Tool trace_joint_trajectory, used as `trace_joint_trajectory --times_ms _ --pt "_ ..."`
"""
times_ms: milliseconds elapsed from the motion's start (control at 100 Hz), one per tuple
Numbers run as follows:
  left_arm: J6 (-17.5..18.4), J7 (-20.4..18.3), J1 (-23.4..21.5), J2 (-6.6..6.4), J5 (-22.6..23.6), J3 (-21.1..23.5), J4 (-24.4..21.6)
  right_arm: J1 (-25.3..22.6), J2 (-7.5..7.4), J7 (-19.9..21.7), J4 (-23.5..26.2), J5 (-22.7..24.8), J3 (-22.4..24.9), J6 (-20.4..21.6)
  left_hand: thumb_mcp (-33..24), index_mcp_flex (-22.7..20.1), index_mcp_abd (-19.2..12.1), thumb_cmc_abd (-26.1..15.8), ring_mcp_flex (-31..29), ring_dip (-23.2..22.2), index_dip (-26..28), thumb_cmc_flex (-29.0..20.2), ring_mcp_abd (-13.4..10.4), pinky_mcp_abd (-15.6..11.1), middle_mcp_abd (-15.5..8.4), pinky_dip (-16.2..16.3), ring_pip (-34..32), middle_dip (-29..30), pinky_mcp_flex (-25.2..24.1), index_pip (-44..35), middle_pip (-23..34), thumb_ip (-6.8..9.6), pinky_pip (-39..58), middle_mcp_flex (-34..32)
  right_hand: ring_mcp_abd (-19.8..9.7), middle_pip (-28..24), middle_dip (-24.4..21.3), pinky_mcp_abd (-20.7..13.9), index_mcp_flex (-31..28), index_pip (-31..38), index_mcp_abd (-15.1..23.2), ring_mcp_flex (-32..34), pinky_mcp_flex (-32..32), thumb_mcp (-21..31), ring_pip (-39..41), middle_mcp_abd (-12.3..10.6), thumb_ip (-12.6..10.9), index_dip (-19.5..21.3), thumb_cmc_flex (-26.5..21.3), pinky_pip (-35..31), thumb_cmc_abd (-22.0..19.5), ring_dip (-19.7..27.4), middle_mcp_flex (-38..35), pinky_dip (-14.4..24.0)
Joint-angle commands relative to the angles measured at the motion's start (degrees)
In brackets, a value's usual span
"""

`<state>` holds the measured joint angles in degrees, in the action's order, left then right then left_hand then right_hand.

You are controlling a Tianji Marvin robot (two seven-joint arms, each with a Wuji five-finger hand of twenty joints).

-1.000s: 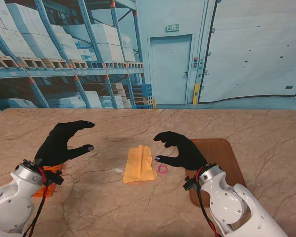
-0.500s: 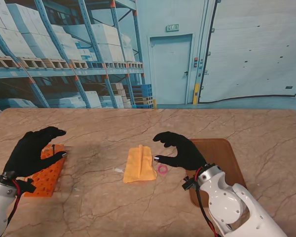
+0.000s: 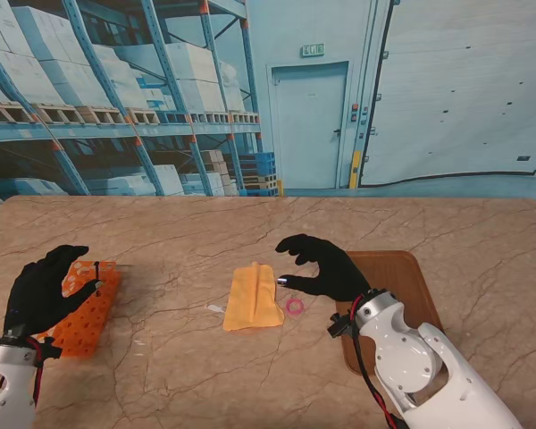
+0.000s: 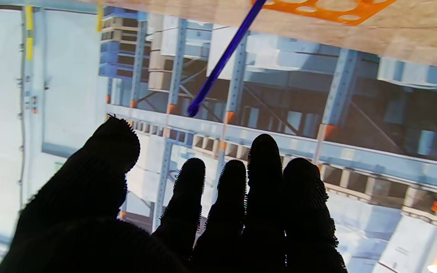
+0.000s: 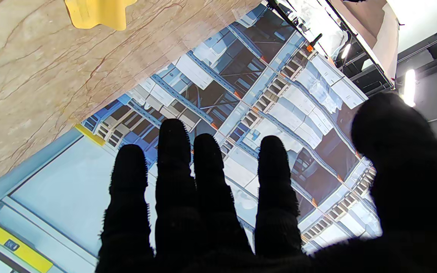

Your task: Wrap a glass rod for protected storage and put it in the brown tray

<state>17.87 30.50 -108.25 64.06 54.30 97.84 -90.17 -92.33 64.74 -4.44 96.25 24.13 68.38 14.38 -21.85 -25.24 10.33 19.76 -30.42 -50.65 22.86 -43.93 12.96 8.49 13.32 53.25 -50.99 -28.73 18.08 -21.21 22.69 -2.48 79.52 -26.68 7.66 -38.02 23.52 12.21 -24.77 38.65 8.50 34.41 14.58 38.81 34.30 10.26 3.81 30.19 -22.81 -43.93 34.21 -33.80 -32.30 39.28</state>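
A thin blue rod [image 4: 222, 60] stands tilted in the orange perforated rack [image 3: 87, 315], whose edge also shows in the left wrist view [image 4: 328, 7]. My left hand [image 3: 46, 291] hovers at the rack's left side, half open, its fingertips [image 4: 264, 151] short of the rod. The folded yellow cloth [image 3: 253, 297] lies mid-table, and its corner shows in the right wrist view [image 5: 97, 13]. My right hand [image 3: 322, 268] floats half open just right of the cloth, holding nothing. The brown tray [image 3: 406, 290] lies behind the right hand, partly hidden by the wrist.
A small pink rubber band [image 3: 295, 307] lies between the cloth and the tray. A faint pale sliver [image 3: 214, 308] rests left of the cloth. The marble table [image 3: 179, 241] has a far edge against a warehouse backdrop.
My left hand has swung left and nearer to me, across the orange rack. The right hand has edged slightly farther away.
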Motion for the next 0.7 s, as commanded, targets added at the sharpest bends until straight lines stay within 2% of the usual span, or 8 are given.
trace_joint_trajectory --times_ms 0,90,150,260,390,530,690 --pt "-0.63 -0.54 0.13 0.66 -0.13 -0.68 1.5 0.15 0.18 0.2 -0.12 -0.16 -0.09 -0.13 -2.01 2.16 0.89 1.82 -1.55 -1.52 -1.05 -1.46 -0.94 -3.26 0.29 -0.6 -2.2 -4.13 1.5 0.54 4.12 -0.52 3.38 -0.11 -0.62 -0.64 0.55 0.27 -0.47 -0.5 0.6 1.45 0.1 0.81 1.21 -0.95 -1.6 0.51 1.77 -0.57 -1.03 -0.84 -1.33 1.23" --pt "-2.76 1.85 1.56 0.76 0.02 -2.29 4.0 0.24 0.19 0.28 -0.22 -0.37 -0.05 -0.26 -3.94 1.87 0.35 2.27 -2.44 -1.71 -1.13 -1.73 -1.01 -3.31 -1.05 -0.99 -3.27 -8.87 2.59 -0.54 7.68 -0.58 4.19 -1.27 -0.6 -0.83 0.63 0.3 -0.59 -0.48 0.62 1.61 0.14 0.93 1.53 -0.93 -1.58 0.53 1.77 -0.72 -1.06 -0.98 -1.51 1.28" --pt "-3.7 2.93 2.46 0.78 0.09 -3.08 5.54 0.19 0.22 0.18 -0.09 -0.36 -0.07 -0.38 -5.11 2.18 -0.33 2.47 -1.52 -1.13 -1.0 -1.88 -1.01 -2.96 -1.87 -1.56 -2.28 -11.11 1.47 -1.37 9.36 -0.67 3.32 -1.13 -0.56 -1.02 0.71 0.34 -0.64 -0.47 0.65 1.65 0.15 0.98 1.77 -0.96 -1.56 0.55 1.78 -0.82 -1.05 -1.09 -1.63 1.31" --pt "-4.45 3.14 3.38 0.74 -0.19 -3.86 7.46 0.08 0.21 0.01 -0.13 -0.08 0.09 -0.14 -6.65 2.32 -1.55 2.75 -0.59 -0.34 -0.56 -2.22 -1.03 -2.36 -2.88 -2.08 -0.77 -13.24 -0.09 -3.02 10.84 -0.79 1.98 -1.49 -0.72 -1.33 0.87 0.41 -0.8 -0.47 0.64 1.71 0.22 1.08 2.15 -0.92 -1.56 0.57 1.87 -1.03 -1.15 -1.26 -1.85 1.36" --pt "-4.94 3.86 4.29 0.82 -0.81 -4.67 9.61 0.06 0.21 -0.05 -0.19 0.0 0.12 -0.05 -7.74 2.05 -2.59 2.72 -0.17 0.07 -0.14 -3.13 -1.21 -1.9 -3.67 -2.46 0.05 -13.99 -1.11 -4.24 11.35 -0.77 1.02 -2.0 -0.81 -1.54 1.01 0.43 -0.88 -0.5 0.62 1.66 0.18 1.21 2.45 -0.87 -1.56 0.58 1.89 -1.19 -1.18 -1.44 -1.98 1.36" --pt "-5.51 5.21 5.56 0.9 -1.15 -5.65 11.98 0.15 0.17 0.26 -0.23 -0.21 0.03 -0.23 -8.76 2.18 -2.87 2.63 0.83 1.4 0.04 -3.32 -1.28 -0.11 -3.93 -4.24 2.48 -14.33 -4.35 -5.4 11.37 -0.87 -2.31 -2.1 -0.73 -1.65 1.08 0.49 -0.94 -0.54 0.58 1.7 0.12 1.35 2.61 -0.84 -1.56 0.59 1.98 -1.3 -1.33 -1.56 -2.11 1.34" --pt "-6.22 6.48 7.21 0.84 -1.1 -6.92 14.5 0.2 0.14 0.43 -0.31 -0.3 0.01 -0.23 -9.5 1.74 -3.29 2.42 0.96 1.61 0.29 -3.65 -1.33 0.86 -4.04 -5.32 2.79 -14.23 -4.99 -6.47 11.68 -0.83 -3.75 -2.78 -0.74 -1.68 1.12 0.55 -1.0 -0.59 0.5 1.72 0.09 1.51 2.64 -0.83 -1.55 0.6 2.05 -1.36 -1.4 -1.61 -2.18 1.3"
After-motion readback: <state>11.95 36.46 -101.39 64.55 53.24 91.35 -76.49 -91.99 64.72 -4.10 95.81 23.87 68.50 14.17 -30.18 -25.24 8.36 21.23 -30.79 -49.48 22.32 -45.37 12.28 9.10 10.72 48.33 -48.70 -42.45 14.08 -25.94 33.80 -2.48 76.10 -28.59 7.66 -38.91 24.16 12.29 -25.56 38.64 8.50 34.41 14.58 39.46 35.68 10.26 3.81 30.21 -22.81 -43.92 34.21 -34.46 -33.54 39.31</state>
